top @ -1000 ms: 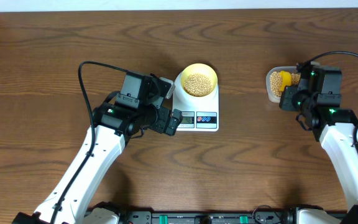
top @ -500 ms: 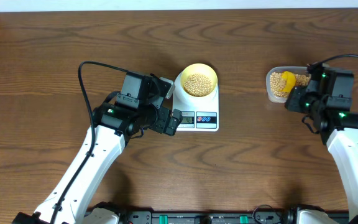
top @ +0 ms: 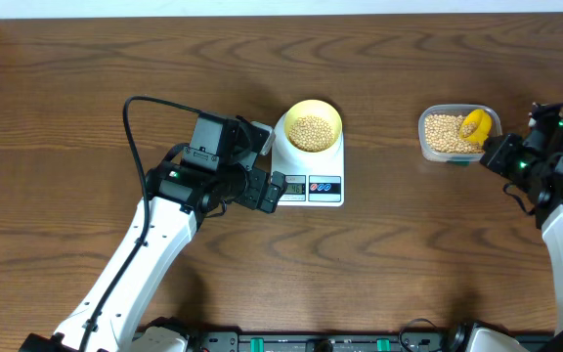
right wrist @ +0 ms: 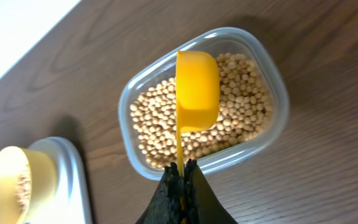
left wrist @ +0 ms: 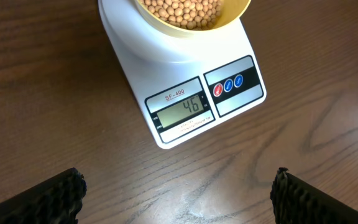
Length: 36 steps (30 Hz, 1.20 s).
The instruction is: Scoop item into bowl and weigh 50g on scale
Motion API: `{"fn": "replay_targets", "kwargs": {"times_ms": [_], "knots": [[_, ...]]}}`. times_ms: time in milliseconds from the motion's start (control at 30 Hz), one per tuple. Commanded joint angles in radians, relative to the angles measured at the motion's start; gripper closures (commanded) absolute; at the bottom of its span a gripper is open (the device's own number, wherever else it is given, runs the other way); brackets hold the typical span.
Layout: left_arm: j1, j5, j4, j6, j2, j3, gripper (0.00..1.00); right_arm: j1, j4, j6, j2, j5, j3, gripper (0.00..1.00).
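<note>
Overhead, the right gripper (top: 501, 154) had pulled right, dragging the scoop (top: 474, 124) across the tub (top: 424, 139). Left wrist: the left gripper (left wrist: 178, 183) hung released near the scale (left wrist: 173, 68), which read 46 under the bowl (left wrist: 230, 22) of beans (left wrist: 182, 9). Right wrist: it clenched the scoop handle; a small top-up remained.

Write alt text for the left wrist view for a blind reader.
A white scale on a wooden table reads 46, with a yellow bowl of beans on its platform. The left pincer's dark fingertips stand apart at the bottom corners.

"SF-400" label (left wrist: 174, 94) and "46" on LCD display (left wrist: 183, 112) of the scale (left wrist: 166, 70)
</note>
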Motion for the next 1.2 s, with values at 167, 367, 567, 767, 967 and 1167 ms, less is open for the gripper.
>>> {"fn": "replay_targets", "kwargs": {"times_ms": [167, 367, 567, 767, 967, 1167], "knots": [[0.000, 0.004, 0.001, 0.016, 0.008, 0.006, 0.03, -0.038, 0.003, 0.101, -0.016, -0.196, 0.007, 0.99], [0.000, 0.004, 0.001, 0.016, 0.008, 0.006, 0.03, -0.036, 0.012, 0.123, -0.016, -0.320, 0.007, 0.99], [0.000, 0.004, 0.001, 0.016, 0.008, 0.006, 0.03, -0.034, 0.052, 0.180, -0.016, -0.457, 0.007, 0.99], [0.000, 0.004, 0.001, 0.016, 0.008, 0.006, 0.03, 0.015, 0.063, 0.228, -0.016, -0.462, 0.007, 0.99], [0.000, 0.004, 0.000, 0.016, 0.008, 0.006, 0.03, 0.167, 0.159, 0.260, -0.014, -0.443, 0.007, 0.99], [0.000, 0.004, 0.001, 0.016, 0.008, 0.006, 0.03, 0.299, 0.276, 0.332, 0.012, -0.373, 0.007, 0.99]]}}
